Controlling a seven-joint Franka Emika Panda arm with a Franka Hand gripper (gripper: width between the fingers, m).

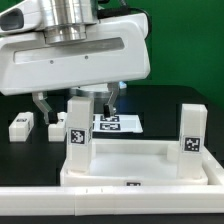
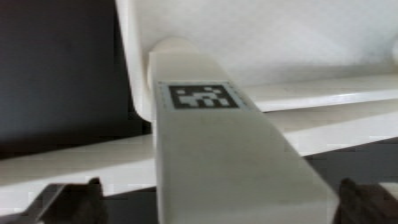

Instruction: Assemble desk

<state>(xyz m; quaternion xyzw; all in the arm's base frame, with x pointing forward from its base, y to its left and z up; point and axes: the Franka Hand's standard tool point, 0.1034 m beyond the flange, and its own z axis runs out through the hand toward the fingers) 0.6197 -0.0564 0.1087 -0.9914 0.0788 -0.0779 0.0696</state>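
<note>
The white desk tabletop lies like a tray at the front of the black table. One white tagged leg stands upright in its corner socket on the exterior view's left. A second leg stands in the corner on the exterior view's right. My gripper hangs over the first leg with a finger on each side of it. In the wrist view the leg runs between the fingers with gaps on both sides. The gripper is open and holds nothing.
Two loose white legs lie on the table at the exterior view's left. The marker board lies behind the tabletop. A white border rail runs along the front edge.
</note>
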